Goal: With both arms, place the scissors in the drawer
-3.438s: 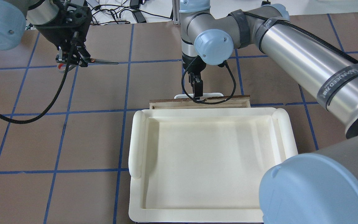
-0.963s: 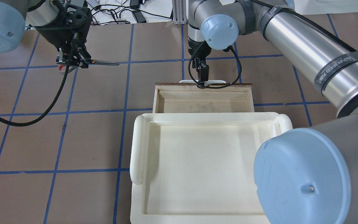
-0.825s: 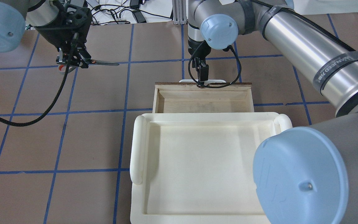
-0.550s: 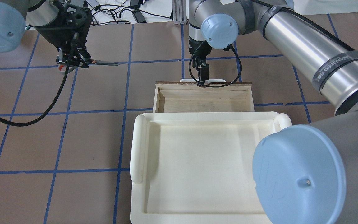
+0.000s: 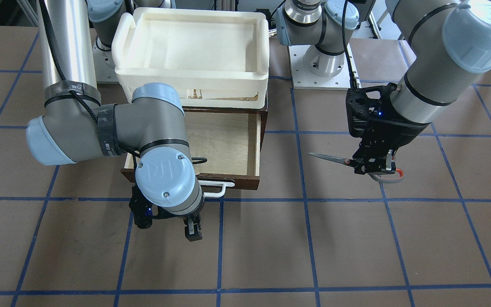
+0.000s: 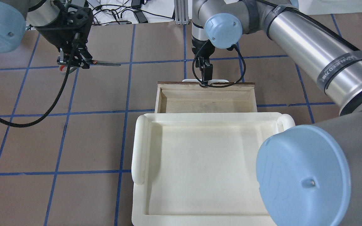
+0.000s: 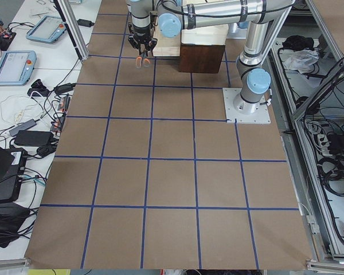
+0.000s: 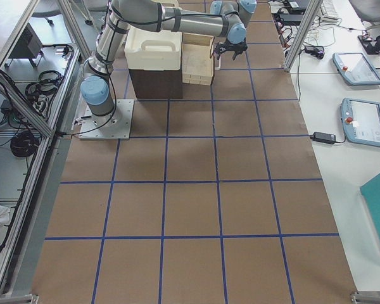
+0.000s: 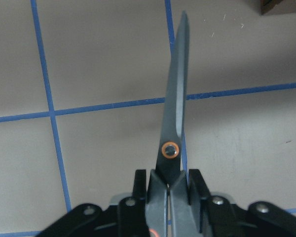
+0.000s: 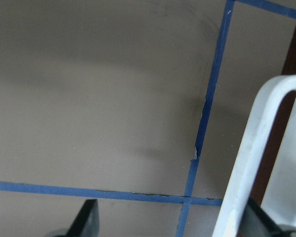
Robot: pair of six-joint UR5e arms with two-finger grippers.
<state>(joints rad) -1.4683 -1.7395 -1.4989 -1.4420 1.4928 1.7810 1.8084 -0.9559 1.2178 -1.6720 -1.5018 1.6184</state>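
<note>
**Dark steel scissors (image 6: 105,64) held beside an open drawer (image 6: 206,106)**

On the left, the left fingers (image 9: 196,186) are closed on the scissors just behind the orange pivot ring, at the root of the handles. The scissors hang above the desk (image 6: 99,141) without touching it, well to the side of the drawer. The blades are shut together, lie about level, and the tip points toward the drawer. I think this grip has a reason. With the handles in the fingers and the blades free, the arm can bring the tip in first and lay the scissors flat on the plywood floor.

In the middle, the drawer stands out from under the cream tray (image 6: 140,147). A part of its floor is uncovered and nothing lies in it. The tray hides the rest, so the free opening is only the strip behind the brown front.

On the right side, the right fingers (image 10: 86,222) are spread apart at the white handle (image 5: 218,190) and clamp nothing. The bar passes close to one finger. In my judgement the opening step is done. This arm should now draw away, so that the left arm has a free way to the drawer.
</note>
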